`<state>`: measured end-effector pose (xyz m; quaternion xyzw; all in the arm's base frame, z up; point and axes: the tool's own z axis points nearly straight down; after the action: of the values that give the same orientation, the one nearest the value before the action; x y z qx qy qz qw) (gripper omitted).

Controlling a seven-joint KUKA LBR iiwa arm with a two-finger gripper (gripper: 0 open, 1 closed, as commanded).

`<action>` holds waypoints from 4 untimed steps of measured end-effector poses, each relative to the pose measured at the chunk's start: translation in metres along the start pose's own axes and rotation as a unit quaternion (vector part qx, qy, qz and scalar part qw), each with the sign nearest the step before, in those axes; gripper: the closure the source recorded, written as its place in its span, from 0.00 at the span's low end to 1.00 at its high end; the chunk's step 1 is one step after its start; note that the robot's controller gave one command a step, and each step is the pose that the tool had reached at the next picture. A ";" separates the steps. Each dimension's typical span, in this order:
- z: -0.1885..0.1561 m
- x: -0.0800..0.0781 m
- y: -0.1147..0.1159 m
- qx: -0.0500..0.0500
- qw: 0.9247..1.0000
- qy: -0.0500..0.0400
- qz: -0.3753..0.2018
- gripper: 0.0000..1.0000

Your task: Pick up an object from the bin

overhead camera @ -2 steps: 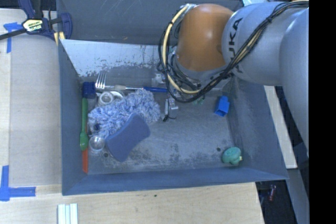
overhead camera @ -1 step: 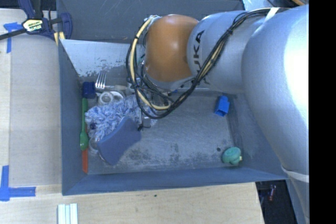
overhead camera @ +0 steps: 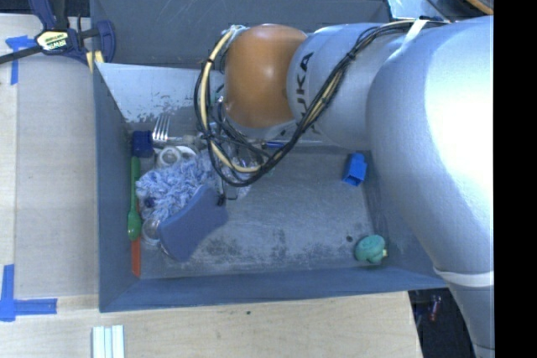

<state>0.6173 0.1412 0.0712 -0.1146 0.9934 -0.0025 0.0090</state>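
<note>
The arm comes into the grey metal bin from the right, and its orange wrist cover with loops of cable stands above the back left part of the floor. The tool is under this cover and the cables, low over the right edge of a blue and white fluffy cloth. I cannot tell if the tool is open or closed, and nothing can be seen gripped in it. This cloth lies in a small heap at the left side of the bin. Touching the cloth on its lower right is a dark blue flat pad, which partly covers it and is just below the tool. Just behind the cloth are a silver fork, a clear round piece and a small dark blue block. To the left of the cloth, along the bin wall, lies a green spoon-like utensil with an orange stick beyond it. Well apart to the right of the cloth is a bright blue block, and far to its lower right, in the bin's corner, rests a green ball.
</note>
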 end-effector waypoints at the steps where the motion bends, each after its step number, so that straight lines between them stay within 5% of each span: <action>1: -0.001 0.013 0.034 -0.002 0.995 -0.001 -0.099 1.00; 4: -0.033 0.016 0.033 -0.002 0.995 0.004 -0.098 1.00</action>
<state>0.5940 0.1697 0.1033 -0.2113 0.9774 -0.0016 0.0046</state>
